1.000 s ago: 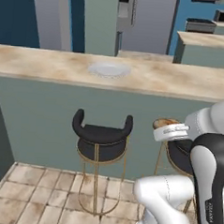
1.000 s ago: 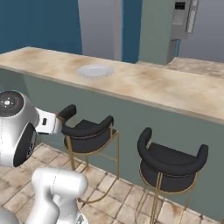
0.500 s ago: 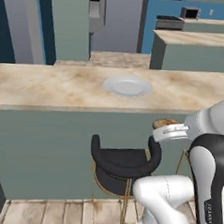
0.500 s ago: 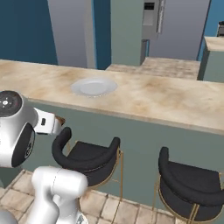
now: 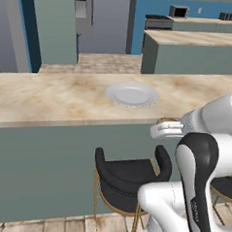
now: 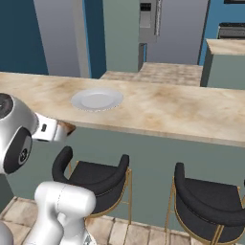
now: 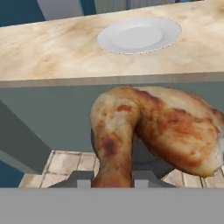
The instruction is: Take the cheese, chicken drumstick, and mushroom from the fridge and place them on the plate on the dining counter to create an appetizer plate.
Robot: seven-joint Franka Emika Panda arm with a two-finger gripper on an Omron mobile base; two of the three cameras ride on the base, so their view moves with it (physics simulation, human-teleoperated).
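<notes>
Ahead, the dining counter [image 5: 51,97] stretches across both base views, its beige marble top above a grey-green front with black stools [image 6: 93,179] tucked below. On that top lies the plate [image 5: 132,94], bare and white. Below the counter's edge, the gripper [image 7: 112,177] is clamped on the chicken drumstick [image 7: 153,127], which hangs in front of the counter's front, short of the plate.
</notes>
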